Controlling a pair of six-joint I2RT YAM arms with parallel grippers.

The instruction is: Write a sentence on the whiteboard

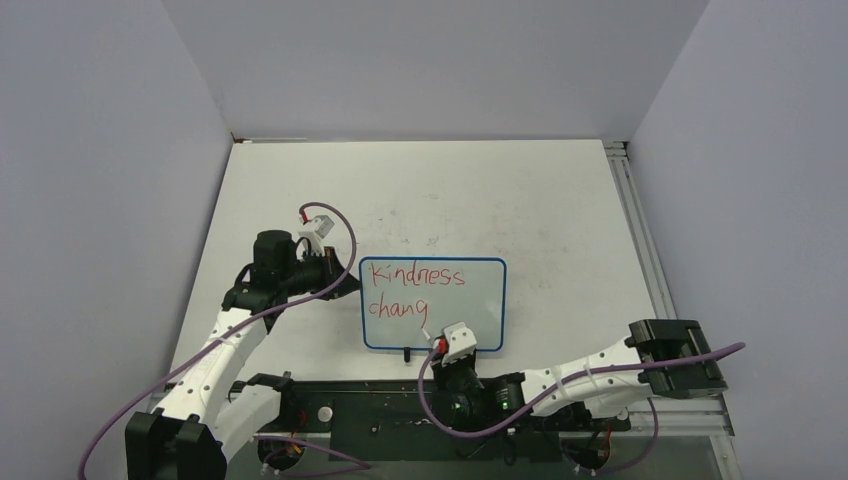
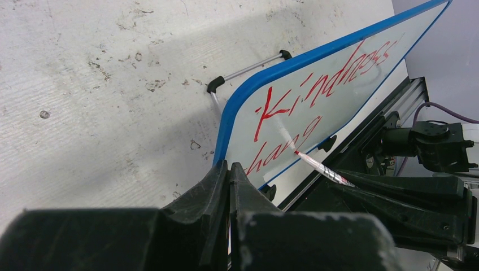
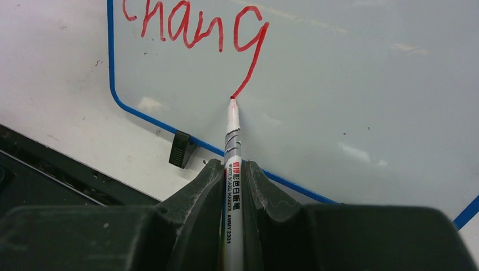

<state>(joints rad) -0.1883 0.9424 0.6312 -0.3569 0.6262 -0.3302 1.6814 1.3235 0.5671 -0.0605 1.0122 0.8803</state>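
The whiteboard (image 1: 432,305) sat on the table (image 1: 560,200) near the arm bases, its left edge pinched by the left gripper (image 2: 229,168). The right gripper (image 3: 233,169) clamped a red marker (image 3: 232,132), tip at the tail of the "g" in "chang". The next letter probably needed a clean lift and light pressure. Only the right wrist view showed the tip touching, and only the left showed a wire stand (image 2: 245,70).

whiteboard (image 1: 470,310), far line: "Kindness", red handwriting
whiteboard, near line: "chang", red handwriting, left side
marker (image 3: 232,148), barrel: "AWMY 2301" in black print; the red characters beside it are too small to read
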